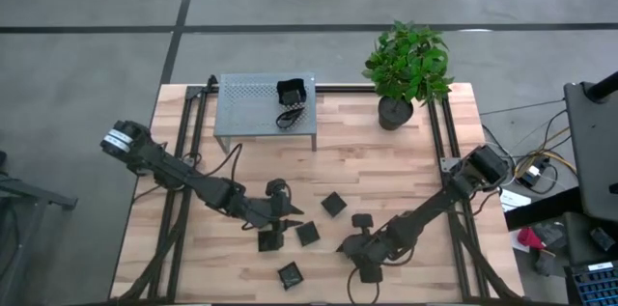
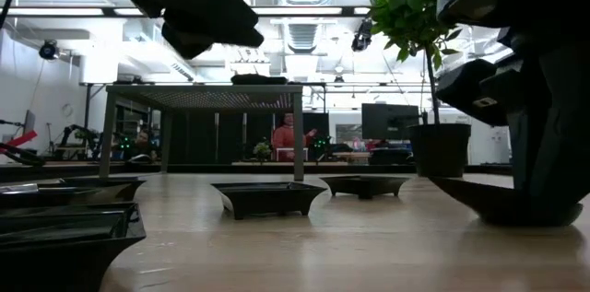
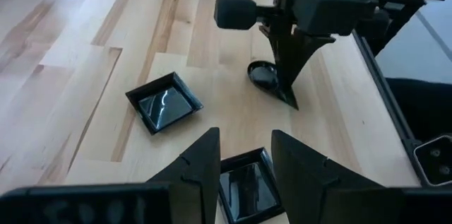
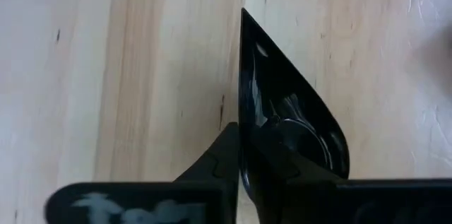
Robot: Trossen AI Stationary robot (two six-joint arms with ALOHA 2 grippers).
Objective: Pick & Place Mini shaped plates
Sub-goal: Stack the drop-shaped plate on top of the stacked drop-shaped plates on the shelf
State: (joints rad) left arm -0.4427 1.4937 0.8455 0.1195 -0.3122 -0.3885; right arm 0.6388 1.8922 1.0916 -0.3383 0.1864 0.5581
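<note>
- Two dark arms worked low over the wooden desk [image 1: 406, 180], where the small dark plates lay scattered across the front half.
- The right gripper [image 1: 368, 265] stood near the front edge with its jaws clenched on the rim of a teardrop plate [image 4: 282, 111], the point of the dish aimed away from the wrist; seen from the left arm's camera the dish [image 3: 267, 79] sat on the wood or barely above it.
- The left gripper [image 3: 244, 157] hung with jaws released above a square plate [image 3: 246, 189], which lay on the desk between the fingers and was not yet held.
- A second square plate [image 3: 162, 102] lay just beside it; in the overhead view more dishes sat near the middle [image 1: 333, 204] and at the front [image 1: 290, 274].
- A perforated metal stand [image 1: 253, 108] carrying a black object and a potted plant [image 1: 406, 65] occupied the far side, well apart from the work.
- The dishes looked light, rigid and glossy, so probably slick and perhaps brittle; their shallow upturned rims seemed the only purchase, one finger inside and one outside the wall, taken at mid-side on the squares and along a long edge on the teardrops.
</note>
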